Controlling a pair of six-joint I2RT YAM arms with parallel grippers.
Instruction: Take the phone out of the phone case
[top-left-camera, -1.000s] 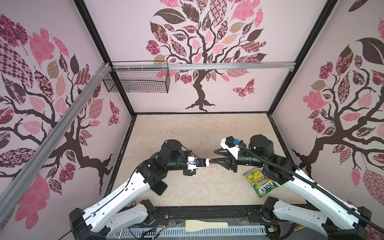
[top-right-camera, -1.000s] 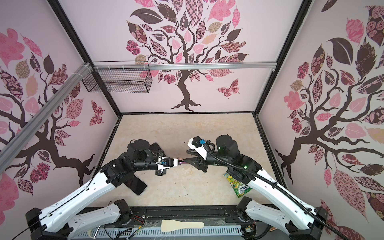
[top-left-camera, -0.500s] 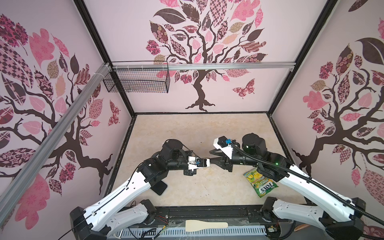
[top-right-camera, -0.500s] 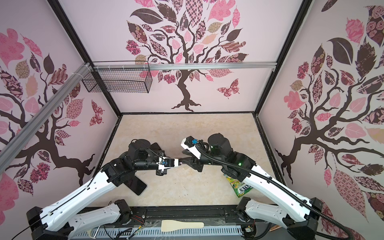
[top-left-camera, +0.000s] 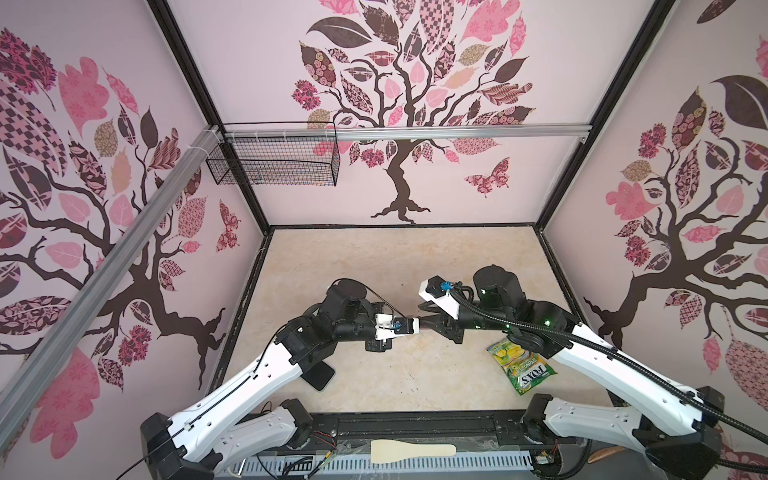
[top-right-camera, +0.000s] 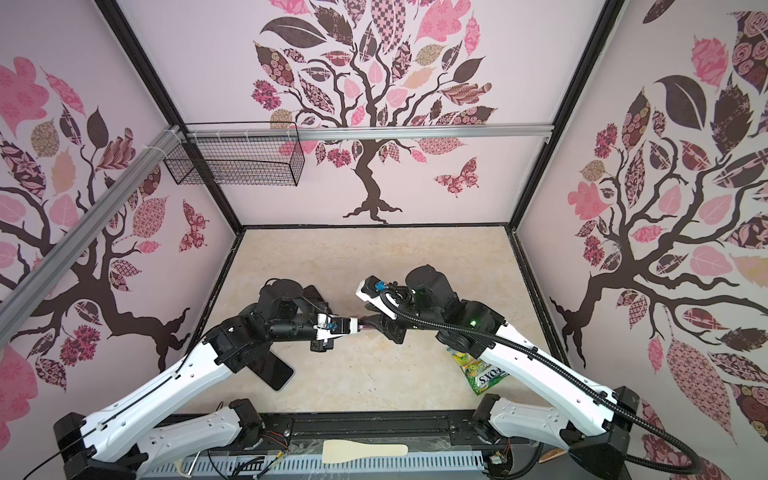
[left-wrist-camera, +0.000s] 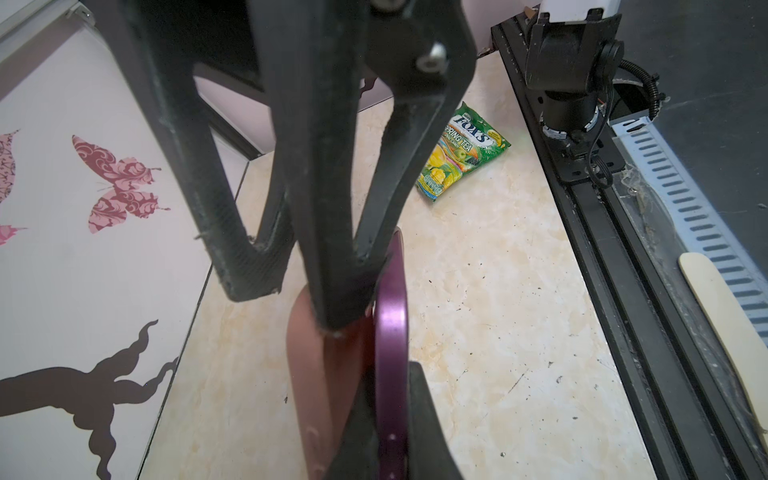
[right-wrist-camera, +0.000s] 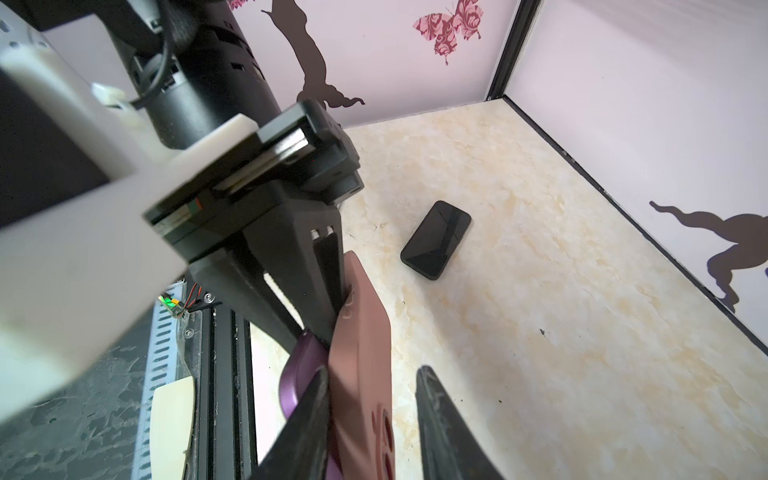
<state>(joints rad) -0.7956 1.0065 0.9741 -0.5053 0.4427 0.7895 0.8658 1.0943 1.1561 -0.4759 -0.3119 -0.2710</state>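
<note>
two phones, one phone case (right-wrist-camera: 361, 332), one candy bag (top-left-camera: 519, 365), one wooden spatula (top-left-camera: 411, 451), one wire basket (top-left-camera: 274, 162), two grippers.

the purple phone (left-wrist-camera: 390, 316) and its pinkish case hang in the air over the middle of the bench (top-left-camera: 374, 266), somewhat toward its front edge, between the two gripper tips. both stand on edge, thin side up. their long axis runs roughly along the front edge, one end toward each arm.

the left gripper (left-wrist-camera: 390, 374) is clamped tight on the purple phone's end. the right gripper (right-wrist-camera: 372, 372) is parted and astride the case. one of its fingers (right-wrist-camera: 307, 415) sits wedged between phone and case, touching the case. the other finger (right-wrist-camera: 444, 436) stands apart from the case's back. at that end the case is spread away from the phone.

the black phone (top-right-camera: 272, 370) lies flat near the bench's front left corner, partly under the left arm, long axis diagonal to the edges. the candy bag lies by the front right corner. the spatula rests on the rail in front of the bench.
</note>
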